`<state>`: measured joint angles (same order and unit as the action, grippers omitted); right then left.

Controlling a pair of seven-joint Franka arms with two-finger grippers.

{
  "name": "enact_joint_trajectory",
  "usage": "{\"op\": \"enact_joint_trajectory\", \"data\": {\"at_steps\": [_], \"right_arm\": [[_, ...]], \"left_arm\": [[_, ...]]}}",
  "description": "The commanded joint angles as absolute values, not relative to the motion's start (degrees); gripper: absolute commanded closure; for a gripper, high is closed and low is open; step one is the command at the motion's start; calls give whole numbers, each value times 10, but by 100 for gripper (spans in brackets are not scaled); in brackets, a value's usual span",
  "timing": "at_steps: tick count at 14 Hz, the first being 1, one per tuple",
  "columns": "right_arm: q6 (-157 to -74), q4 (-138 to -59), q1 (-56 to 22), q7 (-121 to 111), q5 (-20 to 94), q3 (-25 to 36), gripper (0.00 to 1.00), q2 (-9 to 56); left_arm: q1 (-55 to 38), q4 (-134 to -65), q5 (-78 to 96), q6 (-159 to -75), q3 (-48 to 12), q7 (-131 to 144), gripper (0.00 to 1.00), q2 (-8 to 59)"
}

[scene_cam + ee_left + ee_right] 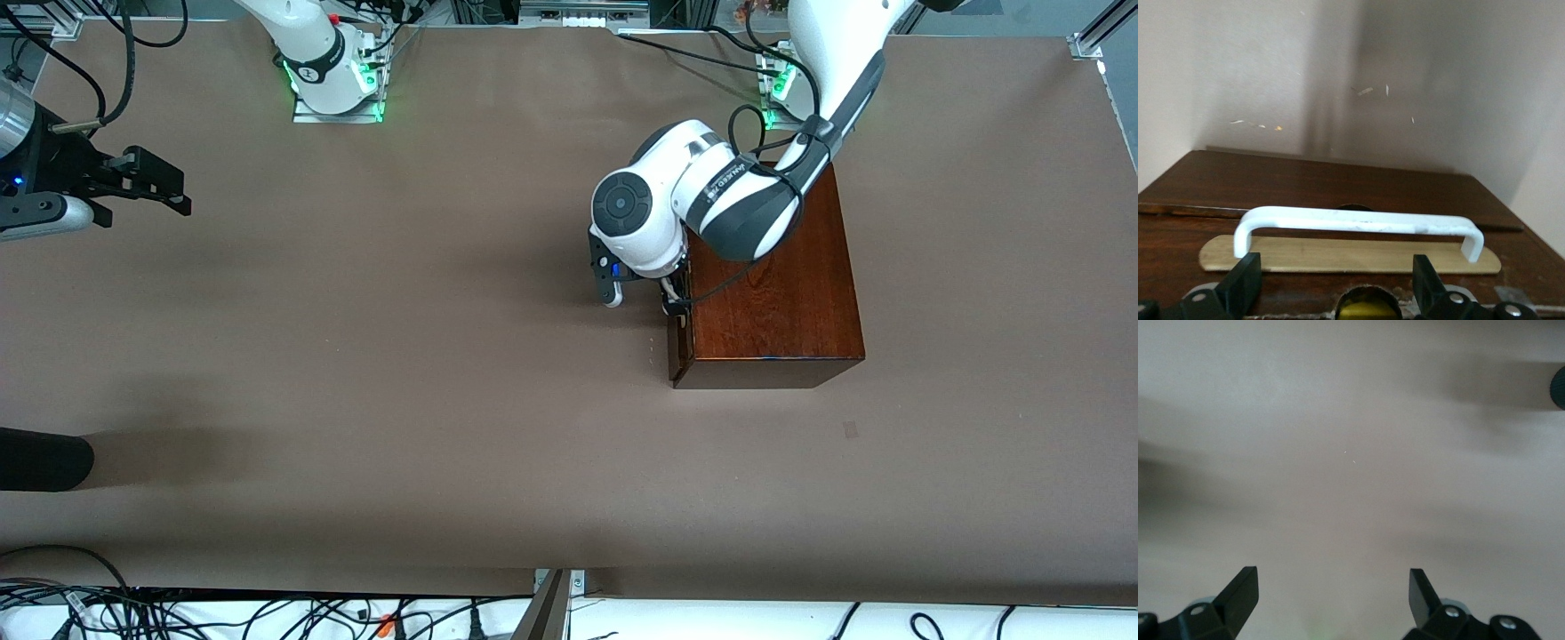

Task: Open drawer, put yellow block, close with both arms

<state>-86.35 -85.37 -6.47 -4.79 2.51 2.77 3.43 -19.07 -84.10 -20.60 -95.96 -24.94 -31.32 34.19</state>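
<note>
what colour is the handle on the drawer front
White: the handle is a plain white bar on the dark drawer, clearest in the left wrist view.

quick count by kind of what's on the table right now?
Wooden box with drawer: 1
White handle: 1
Grippers: 2, left gripper open at the handle, right gripper open, waiting over bare table
Yellow blocks on the tabletop: 0
Total: 4

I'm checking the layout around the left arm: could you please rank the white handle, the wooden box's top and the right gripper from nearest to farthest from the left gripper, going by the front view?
1. White handle: on the drawer front, right at the open left gripper.
2. Wooden box's top: beside that gripper, partly under the left arm.
3. Right gripper: open, waiting over bare table at the right arm's end.
</note>
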Motion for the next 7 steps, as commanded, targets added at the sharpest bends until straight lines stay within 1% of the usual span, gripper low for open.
{"op": "enact_joint_trajectory", "data": {"at_steps": [1,5,7], "right_arm": [[-860,-853,-66,-39,16,27,0,29],[-860,-853,-66,-41,15,28,0,29],[-860,-853,-66,-43,15,29,0,29]], "left_arm": [[-230,-825,-219,-972,-243,-249,0,324],[-245,-762,-206,-969,-247,-137,0,318],[-238,-741,-188,-966,-248,-86,0,295]]}}
